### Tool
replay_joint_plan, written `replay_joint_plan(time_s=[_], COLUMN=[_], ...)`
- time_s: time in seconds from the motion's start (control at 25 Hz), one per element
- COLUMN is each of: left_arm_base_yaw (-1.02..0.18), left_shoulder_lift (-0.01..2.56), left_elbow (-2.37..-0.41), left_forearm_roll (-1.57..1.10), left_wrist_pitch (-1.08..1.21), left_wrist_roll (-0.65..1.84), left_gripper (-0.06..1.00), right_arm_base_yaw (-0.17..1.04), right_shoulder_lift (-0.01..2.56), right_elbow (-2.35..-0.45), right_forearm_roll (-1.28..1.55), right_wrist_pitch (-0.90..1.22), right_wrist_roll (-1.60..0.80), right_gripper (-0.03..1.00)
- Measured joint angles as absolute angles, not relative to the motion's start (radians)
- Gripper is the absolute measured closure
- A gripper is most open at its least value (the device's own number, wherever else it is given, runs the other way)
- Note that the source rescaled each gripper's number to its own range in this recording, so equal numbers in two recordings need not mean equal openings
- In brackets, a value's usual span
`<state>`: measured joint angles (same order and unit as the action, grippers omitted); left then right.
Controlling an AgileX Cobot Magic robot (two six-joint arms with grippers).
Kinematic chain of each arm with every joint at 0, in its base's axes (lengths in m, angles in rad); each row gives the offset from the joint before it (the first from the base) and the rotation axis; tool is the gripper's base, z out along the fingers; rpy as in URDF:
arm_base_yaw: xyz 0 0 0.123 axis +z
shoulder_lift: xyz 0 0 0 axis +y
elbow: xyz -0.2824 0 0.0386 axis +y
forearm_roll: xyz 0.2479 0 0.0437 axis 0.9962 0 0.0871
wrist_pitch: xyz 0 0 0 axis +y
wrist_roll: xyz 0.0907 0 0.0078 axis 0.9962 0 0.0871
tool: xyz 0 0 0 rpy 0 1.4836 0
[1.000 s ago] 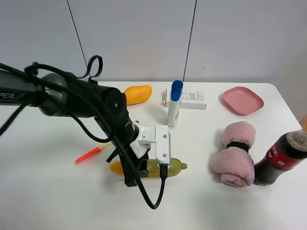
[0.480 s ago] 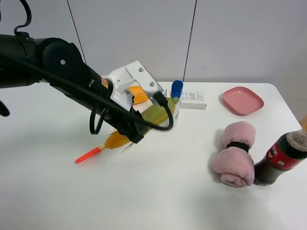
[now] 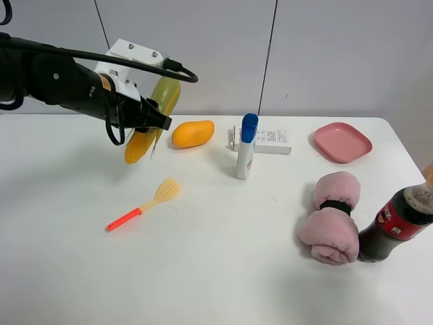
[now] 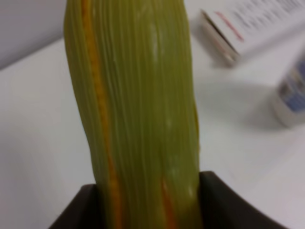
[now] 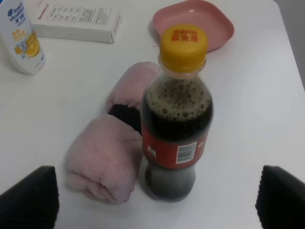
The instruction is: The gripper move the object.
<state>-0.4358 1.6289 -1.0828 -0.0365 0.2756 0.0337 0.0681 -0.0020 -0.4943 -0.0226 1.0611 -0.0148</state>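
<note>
Left gripper (image 3: 150, 120) is clamped on the corn (image 3: 138, 146) at mid-length, and the black fingers hide that stretch. The corn is held in the air over the back left of the table (image 3: 223, 271), tilted with the green husk end up and the yellow kernel end down, just left of the mango (image 3: 193, 133). The left wrist view is blurred: husk fills it, and the finger edges are cut off at the frame edge.

Right gripper (image 5: 155, 198) shows only as two dark fingertips in the wrist frame corners. They are spread wide with nothing between them, facing the cola bottle (image 5: 177, 114) and the rolled pink towel (image 5: 107, 157).

The cola bottle is cropped in the high view. Spatula (image 3: 142, 206), lotion bottle (image 3: 246, 145), white box (image 3: 270, 141) and pink plate (image 3: 342, 141) are all in plain sight.
</note>
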Motion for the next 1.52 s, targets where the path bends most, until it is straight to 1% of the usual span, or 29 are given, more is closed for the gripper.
replay_joint_plan(time_s=[0.2,0.52,0.72,0.96,1.52], left_arm_base_yaw=[-0.368,-0.298,-0.296,-0.296,-0.285], left_shoulder_lift=[1.728,1.904,1.971,2.049,2.082], left_elbow=[-1.083,-1.103,-1.189,-1.311,-1.323], left_forearm_roll=[0.025,0.074,0.095,0.108,0.122], left_wrist_pitch=[0.211,0.255,0.287,0.411,0.446], left_wrist_roll=[-0.062,-0.073,-0.074,-0.074,-0.073], left_gripper=[0.94,0.94,0.94,0.94,0.94], right_arm_base_yaw=[0.068,0.068,0.068,0.068,0.068], right_shoulder_lift=[-0.002,-0.002,-0.002,-0.002,-0.002], right_elbow=[-0.494,-0.494,-0.494,-0.494,-0.494], right_forearm_roll=[-0.023,-0.023,-0.023,-0.023,-0.023], right_wrist_pitch=[1.061,1.061,1.061,1.061,1.061], right_wrist_roll=[-0.015,-0.015,-0.015,-0.015,-0.015], right_gripper=[-0.03,-0.03,-0.03,-0.03,-0.03])
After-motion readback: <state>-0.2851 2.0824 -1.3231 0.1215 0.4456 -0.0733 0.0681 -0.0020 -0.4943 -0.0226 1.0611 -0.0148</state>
